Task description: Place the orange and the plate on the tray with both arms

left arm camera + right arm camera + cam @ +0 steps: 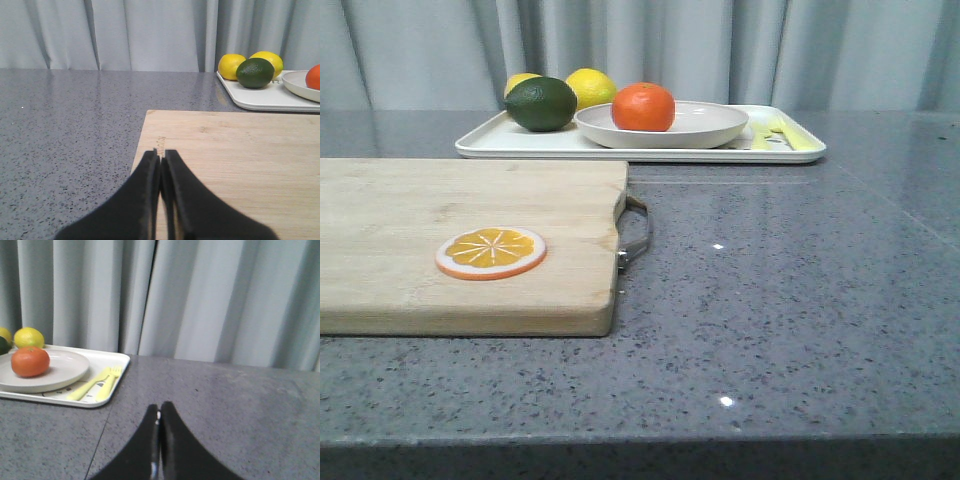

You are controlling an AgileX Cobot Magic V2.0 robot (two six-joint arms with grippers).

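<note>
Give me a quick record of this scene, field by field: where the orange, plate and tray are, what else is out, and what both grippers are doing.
orange: sits in the plate
plate: rests on the tray
tray: far side of the table, by the curtain
other fruit on tray: green avocado, two lemons behind it
utensils: yellow fork on the tray beside the plate
cutting board: near left, orange slice on it
left gripper: jaws shut, empty, over the board
right gripper: jaws shut, empty, over bare table
</note>
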